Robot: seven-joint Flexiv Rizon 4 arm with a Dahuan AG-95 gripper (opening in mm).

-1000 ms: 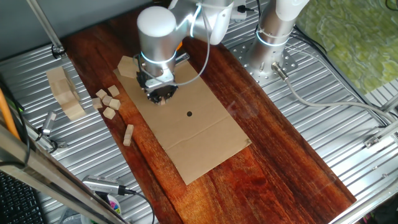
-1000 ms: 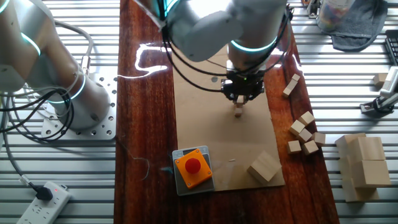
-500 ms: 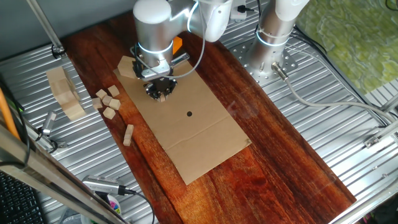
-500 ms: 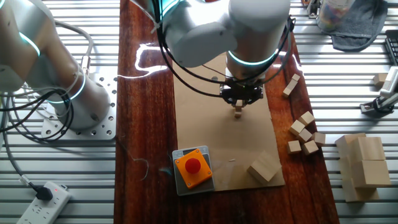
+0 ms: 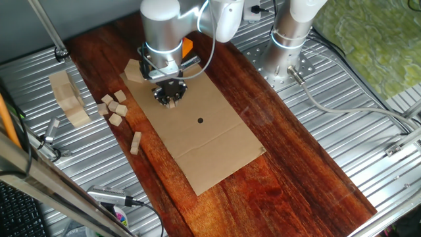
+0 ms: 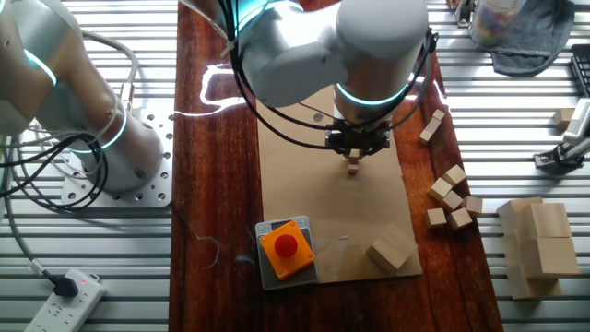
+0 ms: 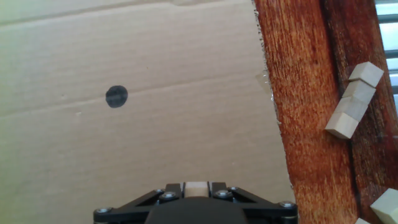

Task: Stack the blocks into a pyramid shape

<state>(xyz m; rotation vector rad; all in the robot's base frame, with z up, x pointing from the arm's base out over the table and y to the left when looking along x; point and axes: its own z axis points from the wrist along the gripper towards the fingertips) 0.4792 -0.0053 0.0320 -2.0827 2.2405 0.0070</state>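
Blocks' first cube [image 6: 353, 166] sits pinched in the gripper [image 5: 171, 102] above the cardboard [image 5: 204, 141]; next, likely lowering it toward the dot [image 5: 200, 120] at four o'clock.

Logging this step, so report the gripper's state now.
Gripper: shut on a block, held above the cardboard.

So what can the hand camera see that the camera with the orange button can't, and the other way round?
The hand view shows the black dot, but so does the other fixed view. Only that fixed view shows the orange button, the hexagonal wooden piece and the big wooden slab. Both show the cardboard sheet, loose blocks beside it, and the gripper shut on one small block.
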